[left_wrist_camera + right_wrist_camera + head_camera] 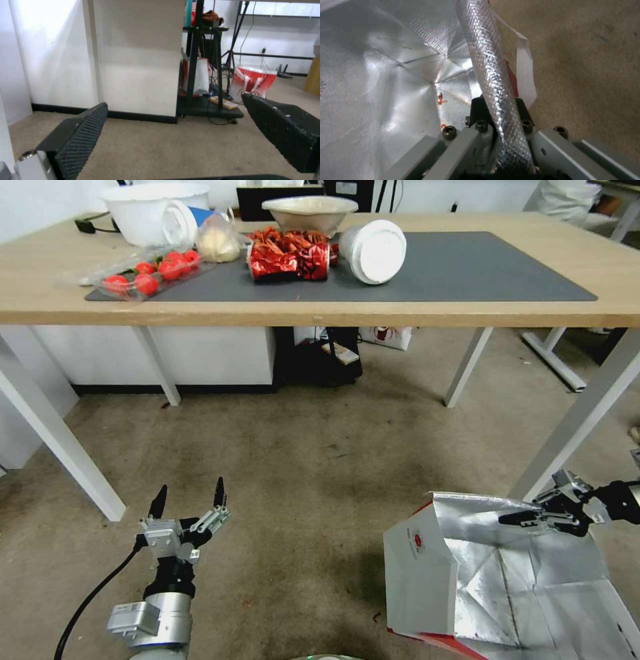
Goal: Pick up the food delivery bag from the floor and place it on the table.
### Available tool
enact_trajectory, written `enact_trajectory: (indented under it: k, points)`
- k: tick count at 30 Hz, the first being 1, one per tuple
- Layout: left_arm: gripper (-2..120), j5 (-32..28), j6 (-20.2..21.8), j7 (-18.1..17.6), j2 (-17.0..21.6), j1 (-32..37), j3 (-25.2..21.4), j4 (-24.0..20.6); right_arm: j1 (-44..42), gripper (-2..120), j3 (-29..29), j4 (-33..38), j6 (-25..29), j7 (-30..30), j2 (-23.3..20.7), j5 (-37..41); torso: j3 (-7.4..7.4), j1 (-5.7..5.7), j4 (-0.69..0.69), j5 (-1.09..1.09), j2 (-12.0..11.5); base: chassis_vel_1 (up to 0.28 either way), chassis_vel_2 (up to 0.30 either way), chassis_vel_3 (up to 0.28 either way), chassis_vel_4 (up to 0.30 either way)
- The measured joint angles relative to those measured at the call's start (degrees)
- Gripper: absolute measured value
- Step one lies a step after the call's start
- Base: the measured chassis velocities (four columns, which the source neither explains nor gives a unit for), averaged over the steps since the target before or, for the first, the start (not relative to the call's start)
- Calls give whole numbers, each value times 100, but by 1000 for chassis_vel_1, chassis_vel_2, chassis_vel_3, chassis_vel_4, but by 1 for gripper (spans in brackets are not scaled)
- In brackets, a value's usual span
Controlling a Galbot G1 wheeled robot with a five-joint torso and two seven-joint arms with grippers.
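Observation:
The food delivery bag [427, 573] is at the lower right over the carpet, mouth open upward, with its silver foil lining, white front and round red logo showing. My right gripper [527, 519] is shut on the far rim of the bag. In the right wrist view the foil rim [486, 62] runs between the black fingers [476, 110], and a white handle [525, 72] hangs outside. My left gripper [190, 499] stands open above the floor at the lower left, with nothing between its pads [80, 135]. The table [333, 310] with its dark grey mat [480, 273] lies ahead.
On the table's left half lie a white bowl [143, 210], a tomato tray [143, 273], a red foil snack packet [290, 257] and a tipped white cup [377, 250]. A slanted white table leg [573, 427] stands just behind the bag. Another red-and-white bag [253, 82] sits under the table.

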Motion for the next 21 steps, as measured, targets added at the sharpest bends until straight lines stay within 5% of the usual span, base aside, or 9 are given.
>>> enact_trajectory:
  k: [11,21]
  points:
    - [100,-271,-59,48,-49,-31,45,-12,6,0,-20,36,111,5,97,-232,6,0,0,0,26,0,0,0,0]
    - [100,-401,-54,167,6,-18,15,-24,-132,0,52,108,103,8,188,-142,186,3,1,0,203,0,0,0,0]
